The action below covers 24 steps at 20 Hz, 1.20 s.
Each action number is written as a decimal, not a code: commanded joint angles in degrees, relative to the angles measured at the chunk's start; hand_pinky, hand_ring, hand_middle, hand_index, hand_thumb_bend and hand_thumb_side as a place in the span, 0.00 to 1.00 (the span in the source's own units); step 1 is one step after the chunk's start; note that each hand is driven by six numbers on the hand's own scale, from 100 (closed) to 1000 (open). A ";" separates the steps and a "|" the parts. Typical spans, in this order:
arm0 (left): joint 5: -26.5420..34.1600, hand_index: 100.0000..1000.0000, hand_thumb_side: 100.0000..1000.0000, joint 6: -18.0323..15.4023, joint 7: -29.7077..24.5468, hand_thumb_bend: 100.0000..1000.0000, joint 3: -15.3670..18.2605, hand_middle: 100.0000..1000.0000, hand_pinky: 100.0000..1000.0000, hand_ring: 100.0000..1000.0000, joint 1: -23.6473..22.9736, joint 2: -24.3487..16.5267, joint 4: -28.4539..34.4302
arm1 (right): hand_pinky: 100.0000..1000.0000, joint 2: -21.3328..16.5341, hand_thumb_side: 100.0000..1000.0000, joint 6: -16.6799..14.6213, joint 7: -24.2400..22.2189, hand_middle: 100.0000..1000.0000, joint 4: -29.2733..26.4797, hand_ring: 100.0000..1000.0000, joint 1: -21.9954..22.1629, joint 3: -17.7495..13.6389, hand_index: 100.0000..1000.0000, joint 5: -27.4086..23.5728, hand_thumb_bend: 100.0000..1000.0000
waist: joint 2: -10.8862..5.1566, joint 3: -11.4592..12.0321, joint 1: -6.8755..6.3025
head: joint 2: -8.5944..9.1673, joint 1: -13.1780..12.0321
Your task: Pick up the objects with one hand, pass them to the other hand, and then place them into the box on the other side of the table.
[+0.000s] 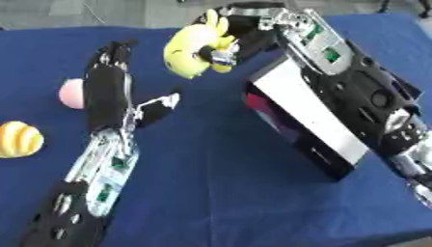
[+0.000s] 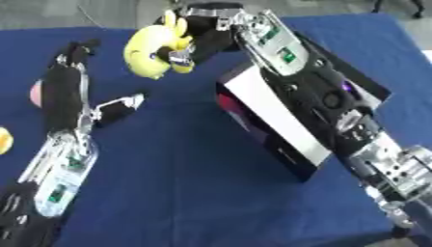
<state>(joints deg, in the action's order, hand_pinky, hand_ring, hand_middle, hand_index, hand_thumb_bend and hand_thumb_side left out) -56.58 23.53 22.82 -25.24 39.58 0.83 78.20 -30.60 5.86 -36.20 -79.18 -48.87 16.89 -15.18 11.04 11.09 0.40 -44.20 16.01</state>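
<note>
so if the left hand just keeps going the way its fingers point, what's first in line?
Probably nothing. The left hand lies open, fingers aimed at the far table edge over bare blue cloth. The pink ball sits beside it, left of that line; the yellow toy is off to the right.

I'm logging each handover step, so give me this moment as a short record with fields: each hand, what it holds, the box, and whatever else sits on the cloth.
right hand: raised, fingers curled round the yellow plush toy
left hand: open, fingers straight, flat over the blue cloth, holding nothing
box: white-sided, dark inside, partly under the right arm
toy versus box: toy is outside it, up and to its left
other items: pink ball beside the left hand; yellow striped ball at the left edge
</note>
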 commanded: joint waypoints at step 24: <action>2.92 0.79 0.23 4.34 0.46 0.72 4.52 0.59 0.75 0.75 -4.63 -10.04 5.64 | 1.00 -11.87 0.00 -4.26 9.26 0.63 -4.98 1.00 10.27 -6.81 0.70 -2.28 0.00 | -5.36 -6.19 -1.66 | 0.08 -1.39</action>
<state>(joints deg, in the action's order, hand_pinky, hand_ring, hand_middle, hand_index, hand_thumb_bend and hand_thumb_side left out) -53.93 27.61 23.17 -21.37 34.33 -8.02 82.54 -40.09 1.88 -27.55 -82.86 -37.87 11.20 -17.62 7.77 4.94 -0.61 -44.24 14.35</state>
